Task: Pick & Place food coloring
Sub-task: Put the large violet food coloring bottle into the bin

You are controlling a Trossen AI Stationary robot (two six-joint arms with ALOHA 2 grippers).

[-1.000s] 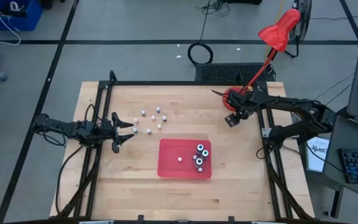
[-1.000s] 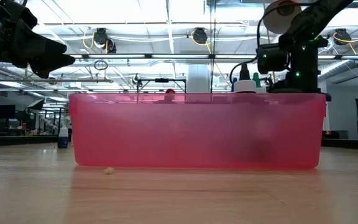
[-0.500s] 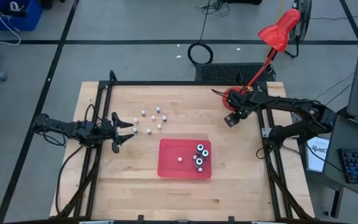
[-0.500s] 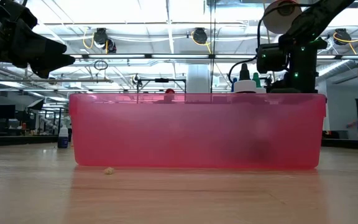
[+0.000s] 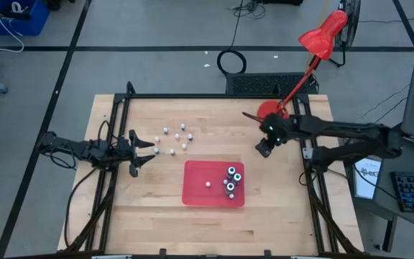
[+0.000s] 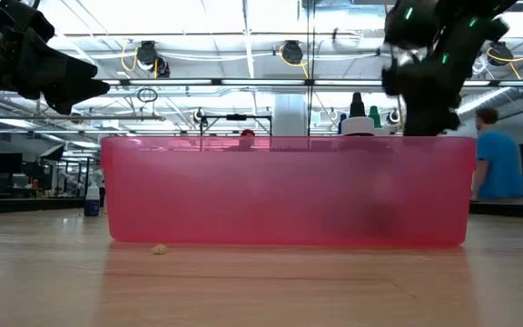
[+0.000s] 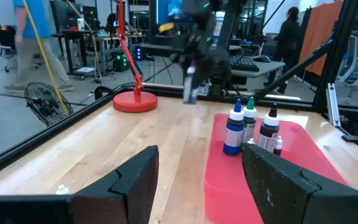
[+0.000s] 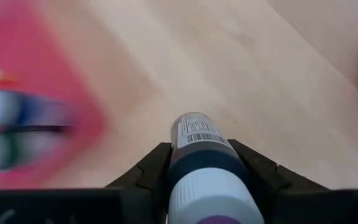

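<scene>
My right gripper (image 5: 264,147) hangs above the table between the red lamp base and the red tray (image 5: 201,193), shut on a food coloring bottle (image 8: 199,142) with a dark body and a white cap. Three more dark-bodied bottles (image 5: 232,180) stand upright in the tray, also seen in the left wrist view as bottles (image 7: 248,127). Several tiny white bottles (image 5: 177,137) lie scattered on the wood at the far left. My left gripper (image 5: 146,150) waits open at the table's left edge, pointing level at the tray (image 7: 272,168). My right gripper pinches the bottle's dark body (image 8: 180,160) between its two fingers (image 8: 149,173), just beyond the white cap (image 8: 209,198). The bottle lies along the fingers, cap toward the wrist, labelled base pointing out and slanting down. It is lifted clear of the table.
A red desk lamp stands with its base (image 5: 270,109) at the far right of the table, its arm slanting up to the head (image 5: 323,34). Black frame rails (image 5: 192,96) run around the table. People walk in the room behind (image 6: 496,163).
My right gripper has left the spot beside the lamp base, rising and swinging toward the near edge and the tray, and has turned on the way. My left arm has kept still. A person has walked into the background.
</scene>
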